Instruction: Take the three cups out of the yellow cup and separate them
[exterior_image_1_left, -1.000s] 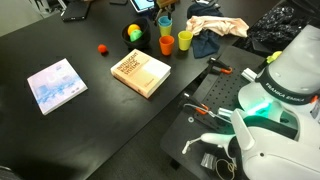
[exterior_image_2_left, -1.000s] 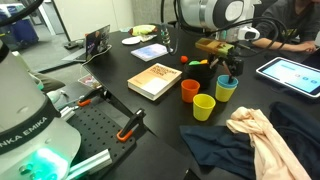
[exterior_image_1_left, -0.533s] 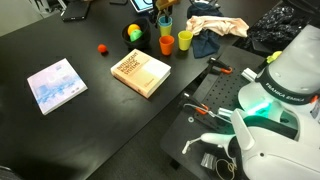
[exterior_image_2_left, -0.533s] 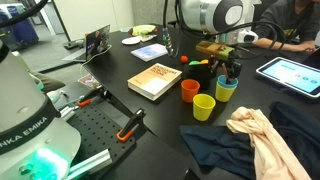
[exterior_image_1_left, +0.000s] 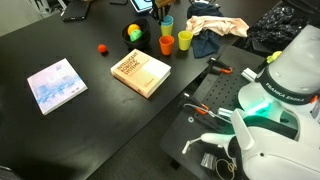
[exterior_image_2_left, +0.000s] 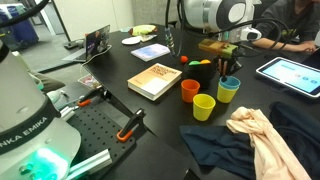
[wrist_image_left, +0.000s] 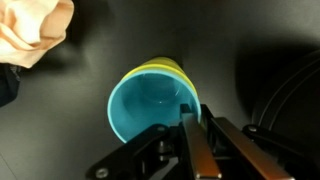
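Observation:
A blue cup (wrist_image_left: 150, 105) sits nested in the yellow cup (wrist_image_left: 165, 68), whose rim shows around it in the wrist view. My gripper (wrist_image_left: 195, 118) hangs straight over the pair, with one finger inside the blue cup and the other outside its wall. The jaws are shut on that rim. In both exterior views the blue cup (exterior_image_2_left: 228, 89) (exterior_image_1_left: 166, 23) stands under the gripper (exterior_image_2_left: 229, 72). An orange cup (exterior_image_2_left: 190, 90) (exterior_image_1_left: 166, 44) and a yellow cup (exterior_image_2_left: 204, 107) (exterior_image_1_left: 184, 40) stand apart beside it on the black table.
A tan book (exterior_image_1_left: 140, 72) (exterior_image_2_left: 155, 80) lies mid-table, a pale blue booklet (exterior_image_1_left: 56, 85) further off. A yellow-green ball (exterior_image_1_left: 134, 33) and a small red ball (exterior_image_1_left: 101, 47) lie near the cups. Peach cloth (exterior_image_2_left: 265, 140) and dark cloth (exterior_image_2_left: 215, 150) lie close by, and a tablet (exterior_image_2_left: 290, 75).
The jaws have closed from open onto the rim of the blue cup. The arm has hardly moved, and the cups stand where they were.

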